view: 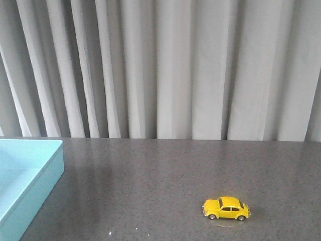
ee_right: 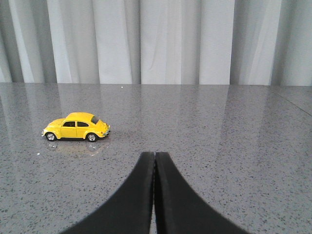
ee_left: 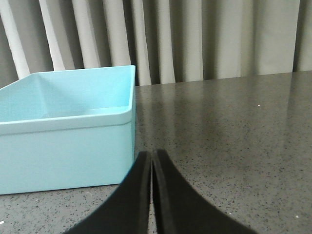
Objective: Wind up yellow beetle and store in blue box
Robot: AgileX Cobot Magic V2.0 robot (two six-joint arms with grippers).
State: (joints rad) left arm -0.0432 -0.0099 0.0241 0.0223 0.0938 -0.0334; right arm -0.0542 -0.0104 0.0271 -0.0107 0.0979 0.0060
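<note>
The yellow beetle [view: 226,208] stands on its wheels on the dark speckled table, right of centre near the front edge. It also shows in the right wrist view [ee_right: 76,126], ahead of my right gripper [ee_right: 155,155] and off to one side, well apart from it. The right gripper is shut and empty. The blue box [view: 25,175] sits at the table's left edge, partly cut off. In the left wrist view the box [ee_left: 68,146] is close ahead of my left gripper [ee_left: 151,153], which is shut and empty just beside the box's near corner. Neither gripper shows in the front view.
The grey speckled table [view: 160,181] stretches between the box and the car. A grey pleated curtain [view: 165,65] hangs along the table's far edge.
</note>
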